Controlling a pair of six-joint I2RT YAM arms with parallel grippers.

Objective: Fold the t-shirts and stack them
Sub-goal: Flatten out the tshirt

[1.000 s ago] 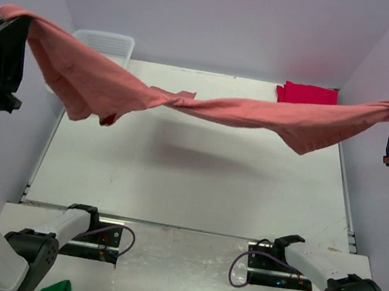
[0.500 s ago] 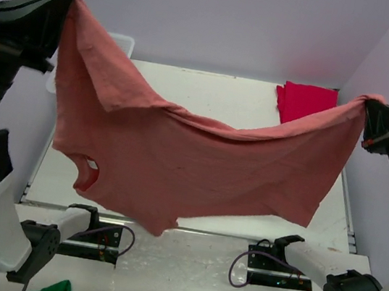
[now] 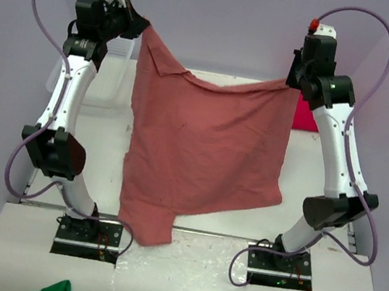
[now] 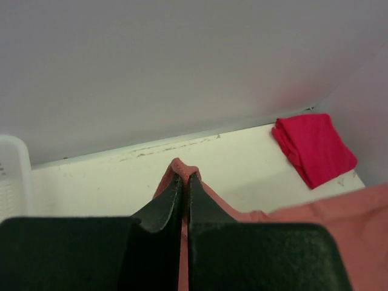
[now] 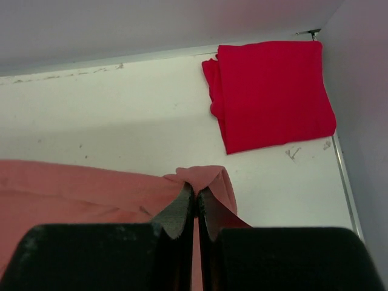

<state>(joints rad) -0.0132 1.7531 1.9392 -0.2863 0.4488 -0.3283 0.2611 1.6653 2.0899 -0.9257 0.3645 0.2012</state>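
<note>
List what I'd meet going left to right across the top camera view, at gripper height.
white basket → left gripper → salmon t-shirt, hanging between both grippers → right gripper → crimson t-shirt

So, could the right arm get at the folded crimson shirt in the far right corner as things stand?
Probably not yet: the right gripper is shut on a corner of the salmon shirt, hung between it and the left gripper. The crimson shirt lies uncovered nearby, so after releasing, likely yes.
</note>
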